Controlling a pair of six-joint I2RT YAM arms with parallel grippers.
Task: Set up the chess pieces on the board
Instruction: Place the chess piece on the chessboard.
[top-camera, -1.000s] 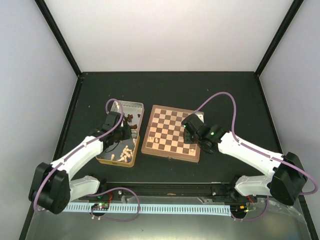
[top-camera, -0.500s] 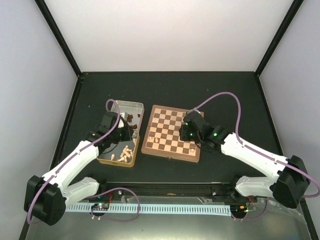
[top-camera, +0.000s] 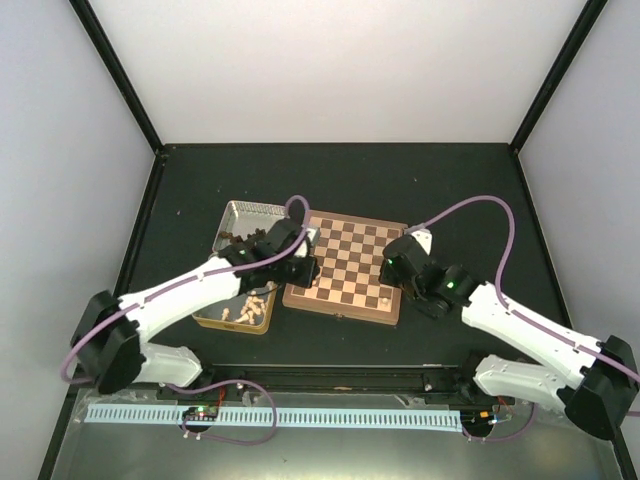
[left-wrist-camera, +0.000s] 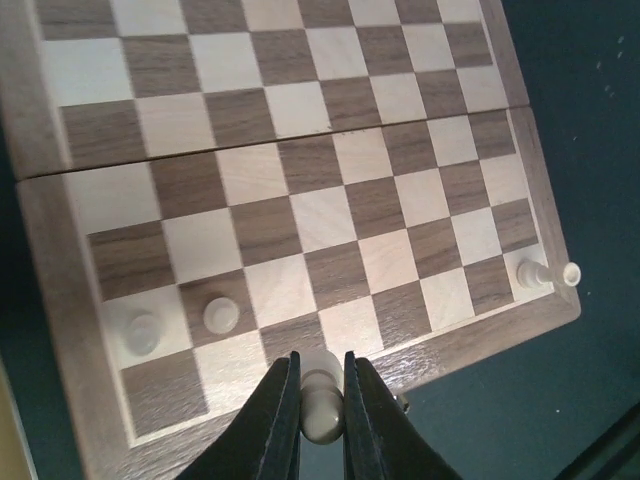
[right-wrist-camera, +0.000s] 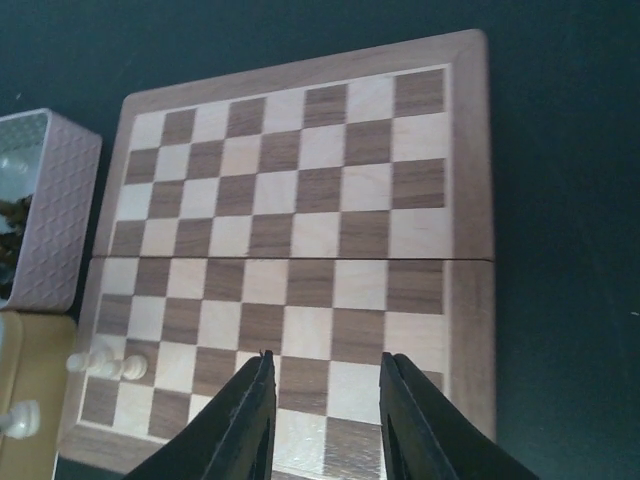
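From above, the board lies in the middle of the dark table. A silver tin and a gold tin sit just beside its left edge. Loose cream chessmen lie in the gold tin. The left end effector hangs over the board's left edge and the right end effector over its right edge. A corner piece, cream, stands on the near right corner square. From this height it is not clear how either pair of jaws stands.

In the left wrist view, the left end effector's fingers are pressed together on a held cream piece, which sits above the board's wooden border. Two cream pawns stand on neighbouring squares near the lower left corner of the picture. At the right corner there is one pale shape on the corner square and another on the border touching it. Whether these are one piece or two cannot be told.

In the right wrist view, the right end effector's fingers stand apart with nothing between them and checkered squares showing in the gap. The board fills most of the picture. The two tins are at its left edge, and two cream pieces are near the board's lower left corner.
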